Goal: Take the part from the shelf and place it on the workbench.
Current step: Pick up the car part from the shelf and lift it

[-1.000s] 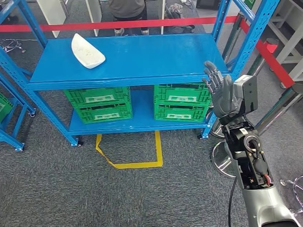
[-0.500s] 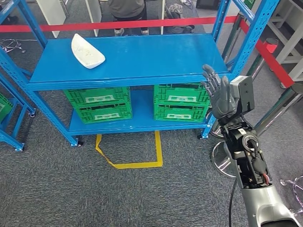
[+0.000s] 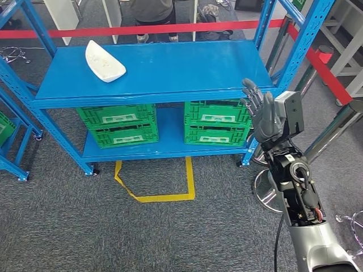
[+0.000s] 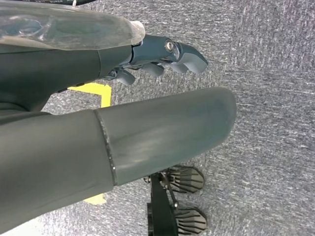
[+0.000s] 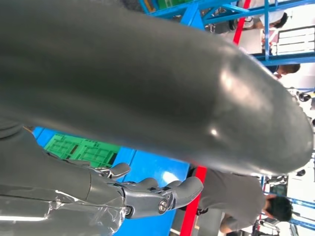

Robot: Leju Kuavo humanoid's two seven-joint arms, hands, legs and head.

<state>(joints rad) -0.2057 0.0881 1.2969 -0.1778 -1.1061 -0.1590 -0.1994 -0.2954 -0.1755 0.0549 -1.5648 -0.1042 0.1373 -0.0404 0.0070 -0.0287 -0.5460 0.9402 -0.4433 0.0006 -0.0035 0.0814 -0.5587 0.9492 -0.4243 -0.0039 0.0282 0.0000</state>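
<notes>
The white curved part [image 3: 104, 60] lies on the top board of the blue shelf [image 3: 171, 71], at its far left. My right hand [image 3: 261, 110] is raised in front of the shelf's right end, fingers apart and holding nothing, far to the right of the part. In the right wrist view that hand's fingers [image 5: 159, 193] stretch out in front of the blue shelf board. My left hand [image 4: 159, 54] hangs over the grey carpet with its fingers loosely bent and nothing in them.
Green crates [image 3: 117, 123] [image 3: 217, 122] stand on the lower board. A yellow tape outline [image 3: 156, 184] marks the carpet in front. A red barrier tape [image 3: 141, 29] runs behind the shelf, with a person [image 3: 154, 14] beyond it. Metal stands [image 3: 325, 136] rise at the right.
My right hand has sunk slightly and drawn a little toward me, with its fingers still apart. The part has not moved.
</notes>
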